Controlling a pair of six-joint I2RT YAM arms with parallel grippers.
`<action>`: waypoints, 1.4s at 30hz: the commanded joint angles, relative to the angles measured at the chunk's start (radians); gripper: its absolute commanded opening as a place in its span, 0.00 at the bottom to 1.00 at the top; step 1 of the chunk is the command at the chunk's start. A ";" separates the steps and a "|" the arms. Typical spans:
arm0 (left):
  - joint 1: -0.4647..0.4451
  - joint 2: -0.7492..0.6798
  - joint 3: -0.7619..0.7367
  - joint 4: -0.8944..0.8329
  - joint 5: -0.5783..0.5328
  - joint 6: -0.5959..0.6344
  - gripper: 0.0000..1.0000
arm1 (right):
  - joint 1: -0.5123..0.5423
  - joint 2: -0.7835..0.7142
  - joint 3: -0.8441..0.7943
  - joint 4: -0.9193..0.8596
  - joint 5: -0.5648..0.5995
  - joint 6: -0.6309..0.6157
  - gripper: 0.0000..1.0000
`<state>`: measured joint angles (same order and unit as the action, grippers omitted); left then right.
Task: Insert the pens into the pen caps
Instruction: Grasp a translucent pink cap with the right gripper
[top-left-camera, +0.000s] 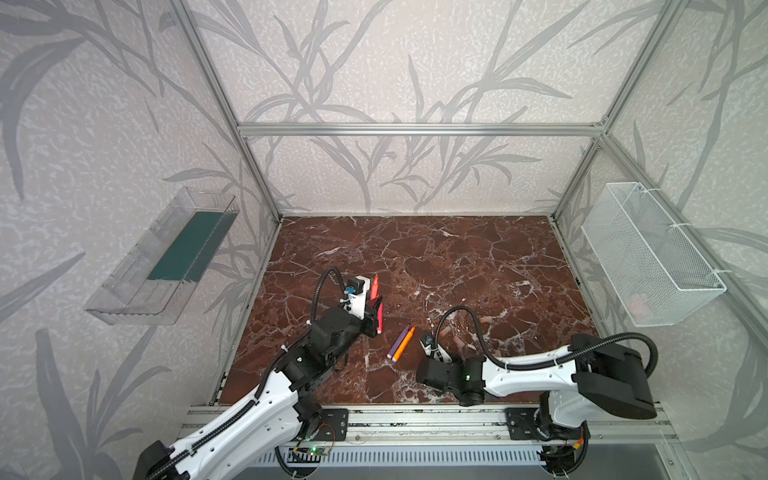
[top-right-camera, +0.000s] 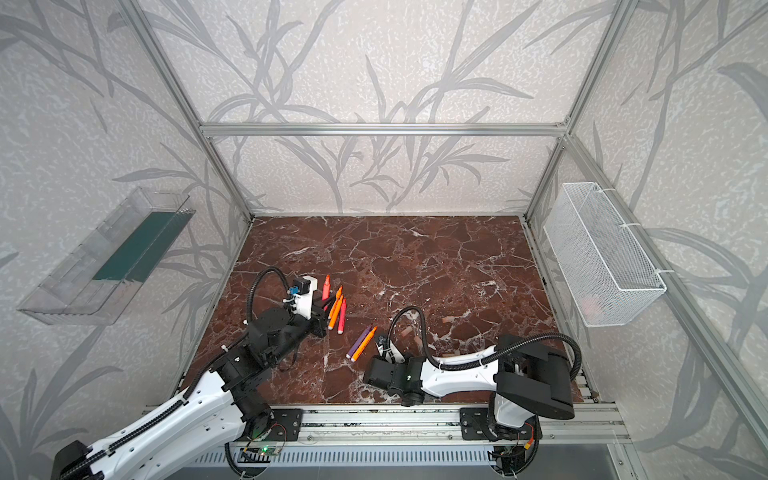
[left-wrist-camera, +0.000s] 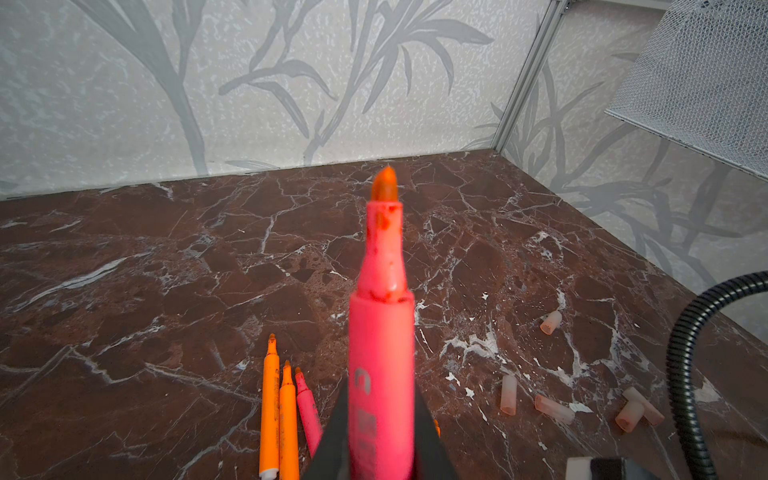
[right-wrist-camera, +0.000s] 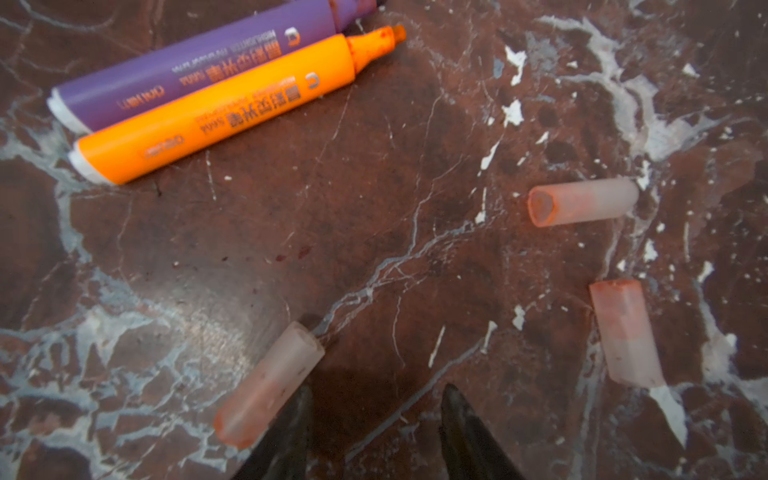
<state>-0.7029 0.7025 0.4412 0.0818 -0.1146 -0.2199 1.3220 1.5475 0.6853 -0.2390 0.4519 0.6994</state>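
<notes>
The left hand is clamping a pink pen, tip raised above the table. The right hand is hovering, jaws apart and empty, with a pen cap lying just beside one jaw.

The left gripper is clamping a pink-red pen. Two orange pens and another pink pen are lying side by side on the marble table, pen caps scattered apart.
</notes>
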 joint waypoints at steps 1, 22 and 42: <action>0.001 -0.005 0.007 -0.002 -0.011 -0.003 0.00 | -0.017 0.022 -0.011 0.004 0.008 0.009 0.49; 0.001 -0.037 -0.010 0.004 -0.012 -0.009 0.00 | -0.013 -0.254 -0.096 0.110 -0.104 0.107 0.52; 0.002 -0.044 -0.013 0.003 -0.011 -0.014 0.00 | -0.005 0.030 0.049 0.047 -0.125 0.154 0.45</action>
<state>-0.7029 0.6743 0.4404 0.0814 -0.1131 -0.2283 1.3109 1.5593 0.7048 -0.1448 0.3088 0.8425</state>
